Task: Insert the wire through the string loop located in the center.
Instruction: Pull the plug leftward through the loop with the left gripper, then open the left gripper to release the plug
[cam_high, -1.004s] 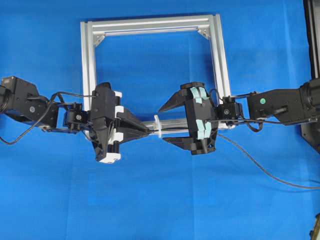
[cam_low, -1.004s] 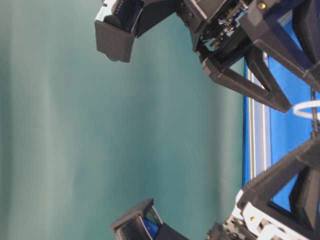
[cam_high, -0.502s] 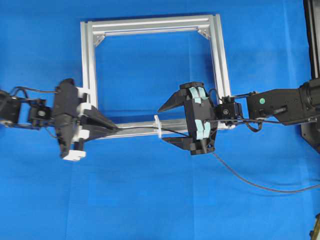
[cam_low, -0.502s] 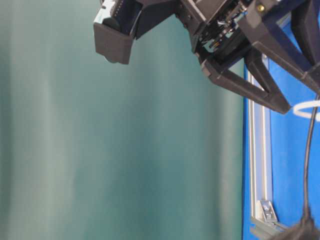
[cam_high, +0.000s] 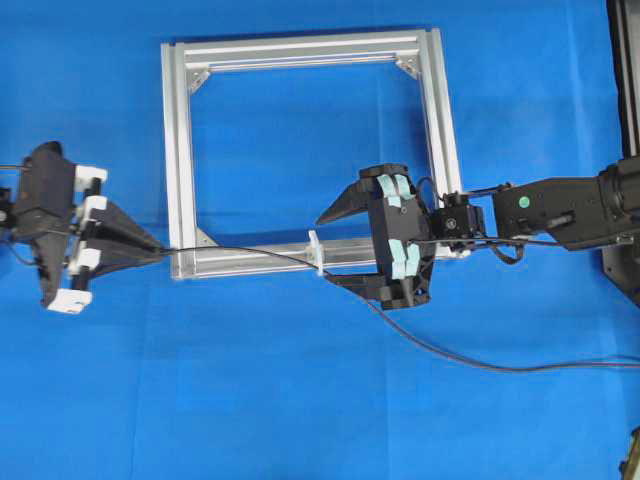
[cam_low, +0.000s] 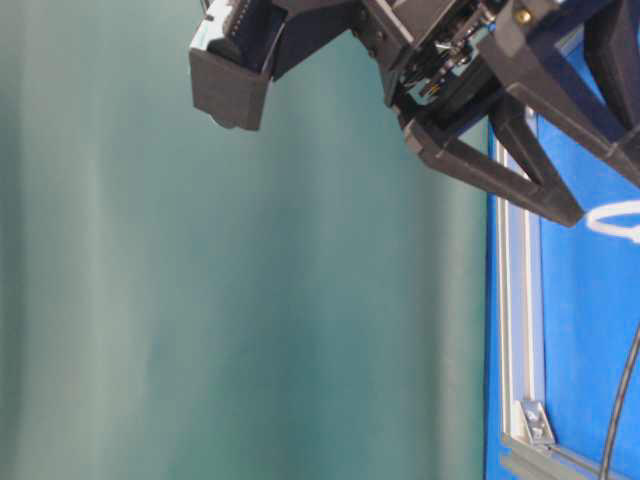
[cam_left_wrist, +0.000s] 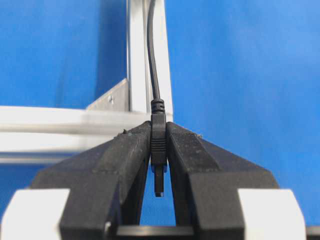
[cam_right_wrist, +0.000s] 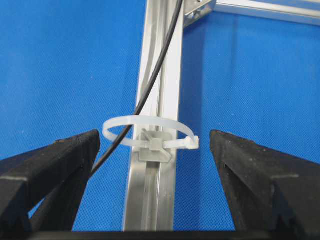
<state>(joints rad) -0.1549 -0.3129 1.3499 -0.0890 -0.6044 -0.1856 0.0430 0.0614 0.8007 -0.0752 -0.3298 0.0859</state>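
Wire (cam_high: 250, 254): thin black cable, plug end clamped between the fingers of the left end effector (cam_high: 150, 250) at far left of the overhead view, just outside the frame's left rail. Plug (cam_left_wrist: 158, 150) upright in the grip, metallic tip poking out behind the pads. Runs from there rightward along the near rail of the aluminium frame (cam_high: 178, 150), passes through the string loop (cam_high: 316, 253), then trails off under the right arm across the blue table (cam_high: 300, 400) to the right edge.

String loop: white tie standing on the near rail at centre; cable visibly inside the ring in the right wrist view (cam_right_wrist: 150, 131).

Right end effector (cam_high: 340, 245): jaws spread wide, straddling the loop, holding nothing.

Step judged: threading done, slack being drawn through. Next move, likely: release or lay down the plug without dragging the cable back out; loop not to be tugged sideways.
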